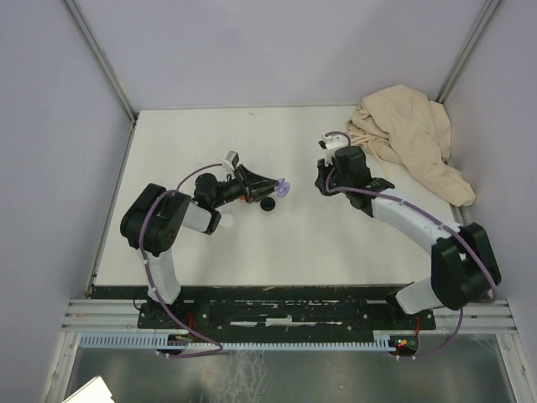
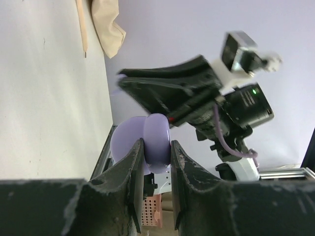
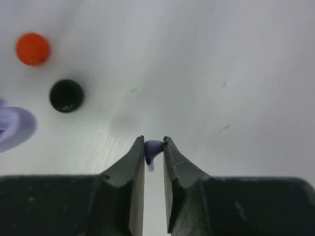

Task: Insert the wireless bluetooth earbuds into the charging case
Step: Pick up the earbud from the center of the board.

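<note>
Closest in, the left fingers [image 2: 135, 169] are clamped on the lavender charging case [image 2: 156, 142], pressing its rounded shell from both sides. A second lavender lobe bulges just behind the gripped one. From above, that case is held near the middle of the white bench [image 1: 210, 143]. The right fingers [image 3: 136, 167] pinch one lavender earbud [image 3: 152, 148], its pale stem showing between the tips. It is held clear of the bench. Off to their left on the bench lie a red disc [image 3: 32, 48] and a black disc [image 3: 66, 95], near each other but apart. A beige cloth [image 1: 407, 134] is bunched in the far right corner.
</note>
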You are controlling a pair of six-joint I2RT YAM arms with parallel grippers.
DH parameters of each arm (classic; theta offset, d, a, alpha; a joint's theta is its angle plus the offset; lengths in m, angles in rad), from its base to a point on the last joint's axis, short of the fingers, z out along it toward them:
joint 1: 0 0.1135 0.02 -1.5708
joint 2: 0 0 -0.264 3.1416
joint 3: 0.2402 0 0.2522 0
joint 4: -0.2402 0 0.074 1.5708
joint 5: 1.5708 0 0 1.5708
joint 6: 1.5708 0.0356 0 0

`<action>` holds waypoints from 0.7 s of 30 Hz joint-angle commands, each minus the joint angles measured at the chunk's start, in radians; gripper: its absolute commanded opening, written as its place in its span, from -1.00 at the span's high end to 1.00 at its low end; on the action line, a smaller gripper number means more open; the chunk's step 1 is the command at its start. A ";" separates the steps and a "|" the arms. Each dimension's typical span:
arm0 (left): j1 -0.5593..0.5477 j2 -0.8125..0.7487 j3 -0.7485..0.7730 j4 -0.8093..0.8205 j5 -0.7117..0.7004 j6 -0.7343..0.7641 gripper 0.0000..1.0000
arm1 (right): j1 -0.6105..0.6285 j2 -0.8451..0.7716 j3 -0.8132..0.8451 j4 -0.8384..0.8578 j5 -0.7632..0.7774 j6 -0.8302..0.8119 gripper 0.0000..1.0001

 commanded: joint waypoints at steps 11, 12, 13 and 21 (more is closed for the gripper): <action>-0.064 0.037 0.044 0.073 -0.004 -0.035 0.94 | 0.111 -0.366 -0.340 0.760 -0.004 -0.121 0.97; -0.068 0.035 0.047 0.069 -0.007 -0.034 0.94 | 0.131 -0.364 -0.348 0.785 0.008 -0.146 0.97; -0.071 0.036 0.051 0.066 -0.010 -0.034 0.94 | 0.146 -0.358 -0.357 0.804 0.018 -0.170 0.97; -0.097 0.025 0.080 0.037 -0.025 -0.027 0.94 | 0.218 -0.316 -0.442 1.035 0.027 -0.287 0.97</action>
